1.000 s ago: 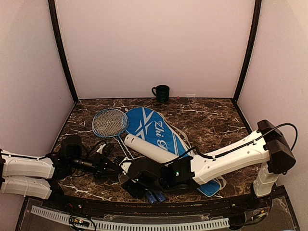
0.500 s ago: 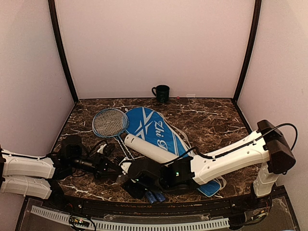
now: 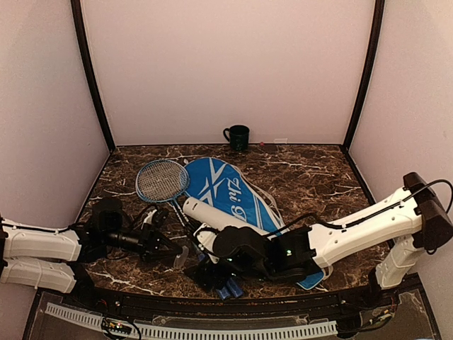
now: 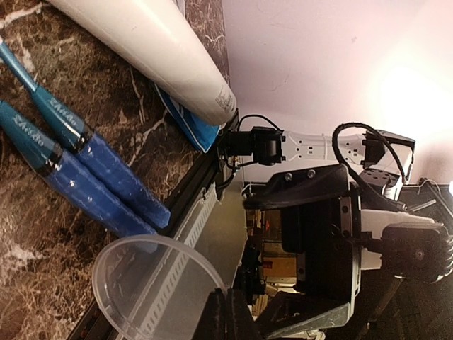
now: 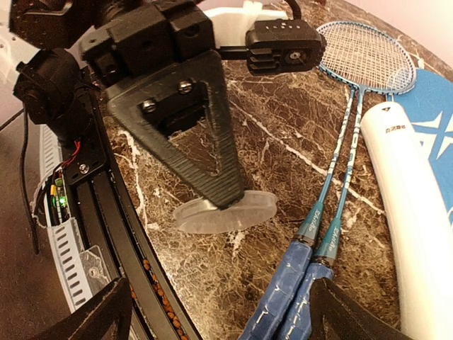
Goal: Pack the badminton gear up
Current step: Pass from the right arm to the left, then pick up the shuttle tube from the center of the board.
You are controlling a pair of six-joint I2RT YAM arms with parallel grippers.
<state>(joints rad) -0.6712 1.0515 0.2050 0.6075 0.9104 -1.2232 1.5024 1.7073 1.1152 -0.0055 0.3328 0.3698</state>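
Two blue-handled rackets (image 3: 161, 180) lie side by side, heads at the far left and grips (image 5: 304, 283) near the front edge. A long white tube (image 3: 219, 219) rests across the blue cover (image 3: 226, 188). My left gripper (image 4: 226, 319) is shut on the rim of a clear round lid (image 4: 148, 283), held well above the marble; the lid (image 5: 226, 211) also shows in the right wrist view. My right gripper (image 5: 226, 322) stands open over the racket grips, a little right of the lid, with nothing between its fingers.
A dark green mug (image 3: 237, 136) stands at the back wall. A black rail with a white cable duct (image 3: 212, 329) runs along the front edge, close to the grips. Side walls close in left and right. The right arm (image 3: 354, 230) crosses the cover's near end.
My right gripper has opened wider and its arm has drawn back to the right, away from the lid. The left gripper has closed fully on the lid and stayed put.
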